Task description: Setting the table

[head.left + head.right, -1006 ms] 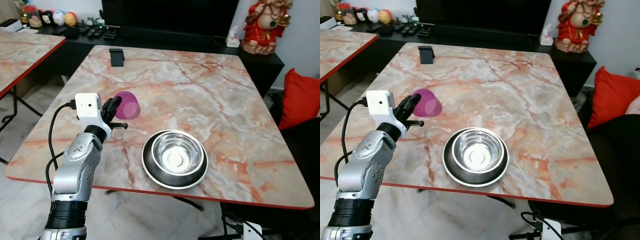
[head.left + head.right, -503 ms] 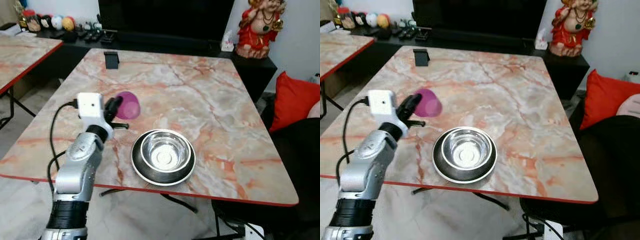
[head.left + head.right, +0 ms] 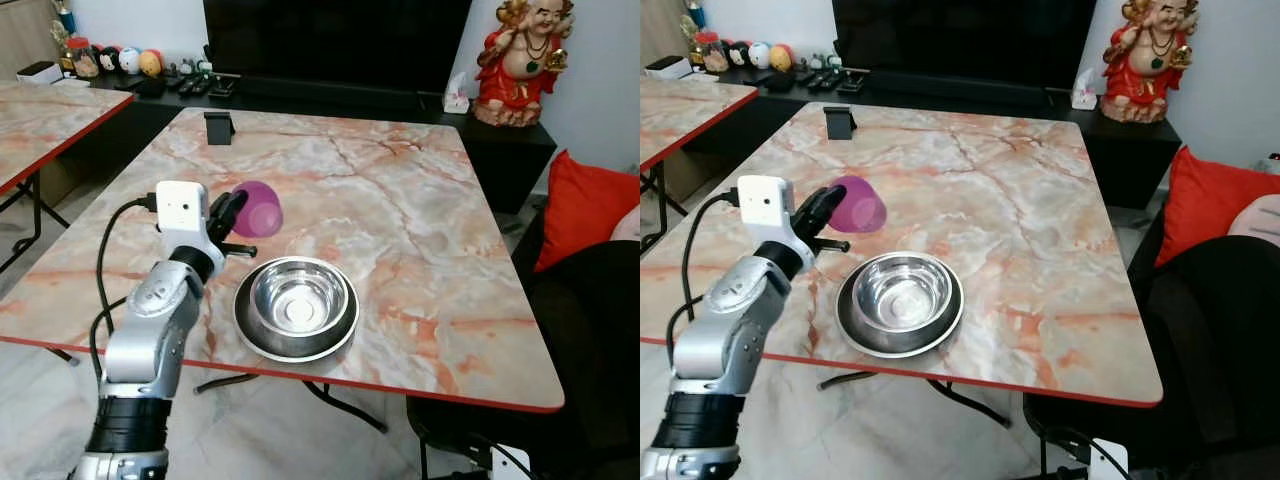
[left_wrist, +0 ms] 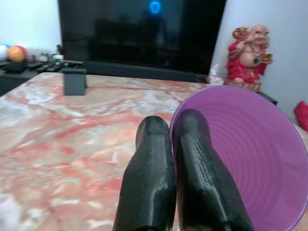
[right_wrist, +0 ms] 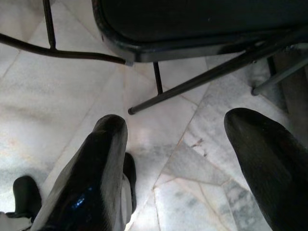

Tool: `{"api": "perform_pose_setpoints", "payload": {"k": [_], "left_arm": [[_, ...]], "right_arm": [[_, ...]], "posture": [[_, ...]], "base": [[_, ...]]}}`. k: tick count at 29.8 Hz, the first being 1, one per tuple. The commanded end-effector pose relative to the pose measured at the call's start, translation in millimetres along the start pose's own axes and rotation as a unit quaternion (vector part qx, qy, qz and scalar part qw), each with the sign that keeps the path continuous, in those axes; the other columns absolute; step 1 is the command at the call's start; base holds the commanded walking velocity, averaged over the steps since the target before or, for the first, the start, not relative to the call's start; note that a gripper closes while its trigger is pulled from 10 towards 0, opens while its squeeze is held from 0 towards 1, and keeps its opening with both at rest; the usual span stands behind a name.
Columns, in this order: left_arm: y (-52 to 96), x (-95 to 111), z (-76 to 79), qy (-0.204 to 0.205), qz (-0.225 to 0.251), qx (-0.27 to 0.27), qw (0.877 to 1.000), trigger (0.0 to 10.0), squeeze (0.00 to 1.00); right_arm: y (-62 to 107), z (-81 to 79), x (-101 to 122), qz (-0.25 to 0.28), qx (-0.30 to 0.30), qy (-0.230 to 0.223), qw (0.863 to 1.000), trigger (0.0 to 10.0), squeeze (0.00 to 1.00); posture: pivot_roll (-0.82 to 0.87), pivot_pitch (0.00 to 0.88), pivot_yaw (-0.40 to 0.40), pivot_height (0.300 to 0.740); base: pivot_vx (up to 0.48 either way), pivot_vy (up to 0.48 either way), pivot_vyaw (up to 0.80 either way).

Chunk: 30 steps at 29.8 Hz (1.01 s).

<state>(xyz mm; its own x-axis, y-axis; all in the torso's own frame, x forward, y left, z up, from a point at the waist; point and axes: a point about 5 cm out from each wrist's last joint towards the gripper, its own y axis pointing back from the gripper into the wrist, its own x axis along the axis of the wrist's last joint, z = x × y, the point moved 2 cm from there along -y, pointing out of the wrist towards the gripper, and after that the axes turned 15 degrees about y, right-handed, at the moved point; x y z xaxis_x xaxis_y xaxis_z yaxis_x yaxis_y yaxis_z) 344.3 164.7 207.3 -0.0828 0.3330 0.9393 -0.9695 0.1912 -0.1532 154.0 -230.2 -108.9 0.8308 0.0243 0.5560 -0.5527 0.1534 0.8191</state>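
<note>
I see the left gripper (image 3: 228, 212) raised above the marble table (image 3: 400, 200), fingers (image 4: 192, 159) pinched on the rim of the purple cup (image 3: 258, 209). Cup tipped on its side in the air, mouth toward the arm, just beyond the steel bowl (image 3: 297, 303) near the front edge. Right gripper (image 5: 183, 159) hangs spread apart above floor tiles (image 5: 62, 96).

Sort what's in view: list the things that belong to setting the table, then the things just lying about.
Belongs to the job:
purple cup, pinched at its rim by the left gripper
steel bowl on the marble table

Just lying about:
black stand at the table's far edge
red figurine
red cushion
remotes on the sideboard
</note>
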Motion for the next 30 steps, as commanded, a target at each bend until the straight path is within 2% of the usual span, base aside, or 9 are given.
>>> {"api": "perform_pose_setpoints", "payload": {"k": [1, 5, 10, 14, 30], "left_arm": [[-2.7, 3, -3.4, 0.012, -0.001, 0.008, 1.0, 10.0, 0.0], [-3.0, 0, -8.6, 0.033, -0.01, 0.032, 0.999, 10.0, 0.0], [-4.1, -12, -19.8, 0.02, -0.057, 0.067, 0.996, 10.0, 0.0], [-7.7, -7, -26.9, 0.043, -0.056, 0.09, 0.993, 10.0, 0.0], [-8.9, -8, -24.2, 0.043, -0.066, 0.09, 0.993, 10.0, 0.0]], "right_arm": [[-0.5, -1.9, 2, 0.003, 0.002, -0.001, 1.0, 10.0, 0.0], [-0.5, -2.0, 2, 0.003, 0.002, -0.001, 1.0, 10.0, 0.0], [-0.5, -2.3, 2, 0.002, 0.003, -0.001, 1.0, 10.0, 0.0], [-0.4, -2.8, 1, 0.002, 0.005, -0.001, 1.0, 10.0, 0.0], [0.0, -4.0, 0, 0.0, 0.006, -0.001, 1.0, 10.0, 0.0]], "posture": [[0.13, 0.0, -0.061, 0.74], [0.13, 0.0, -0.061, 0.74], [0.13, 0.0, -0.061, 0.74], [0.12, 0.0, -0.057, 0.74], [0.12, 0.0, -0.048, 0.74]], "base": [[0.0, 0.0, 0.0], [0.0, 0.0, 0.0], [0.0, 0.0, 0.0], [0.0, 0.0, 0.0], [0.0, 0.0, 0.0]]}}
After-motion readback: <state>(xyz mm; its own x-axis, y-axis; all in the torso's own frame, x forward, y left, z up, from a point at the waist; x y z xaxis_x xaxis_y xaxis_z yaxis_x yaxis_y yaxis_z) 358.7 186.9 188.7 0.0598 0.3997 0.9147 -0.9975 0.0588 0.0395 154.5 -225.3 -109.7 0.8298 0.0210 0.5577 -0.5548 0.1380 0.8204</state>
